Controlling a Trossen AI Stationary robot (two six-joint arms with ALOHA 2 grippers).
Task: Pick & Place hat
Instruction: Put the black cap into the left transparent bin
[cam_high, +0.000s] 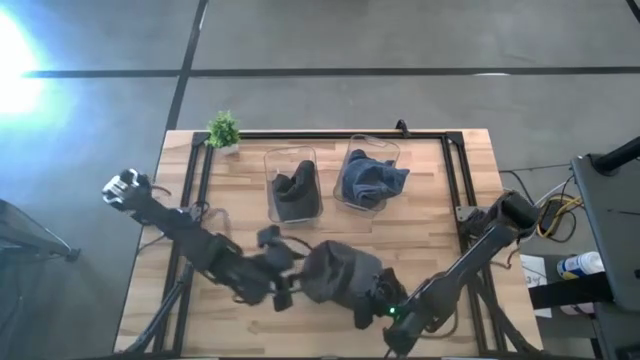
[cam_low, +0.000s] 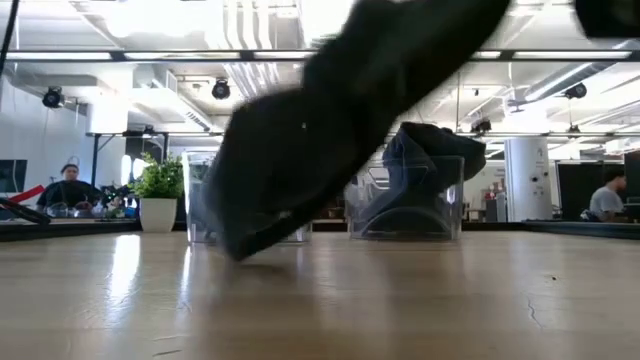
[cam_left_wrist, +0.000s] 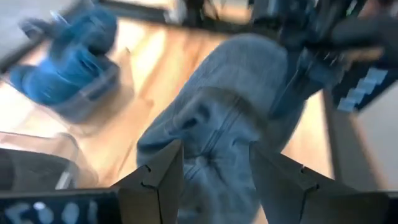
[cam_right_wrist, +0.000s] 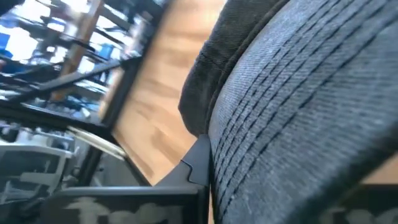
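A dark grey hat (cam_high: 335, 272) with a stitched brim hangs between both grippers over the near middle of the table. My left gripper (cam_high: 288, 290) is part open at its left side and my right gripper (cam_high: 372, 303) is shut on its right side. In the low view the hat (cam_low: 330, 130) slopes down from the upper right. Its lower end (cam_low: 238, 245) is close to the table; I cannot tell whether it touches. In the left wrist view the hat (cam_left_wrist: 230, 106) fills the gap between the fingers. My left gripper (cam_left_wrist: 216, 180) pinches the hat's soft crown cloth (cam_left_wrist: 214, 149) between its two fingers, slanting down from the table's left. The cloth bunches between the fingers (cam_left_wrist: 163, 177); how many layers, I cannot tell. My right gripper holds the hat by its stitched brim (cam_right_wrist: 280, 106), beside the one finger (cam_right_wrist: 200, 163) that shows; the brim hides the other finger.
Two clear bins stand toward the far side: one (cam_high: 292, 188) holds a dark item, the other (cam_high: 368, 178) a blue-grey cloth. A small potted plant (cam_high: 223, 130) stands at the far left corner. A black frame (cam_high: 455, 170) runs along the table's edges. People sit in the room behind.
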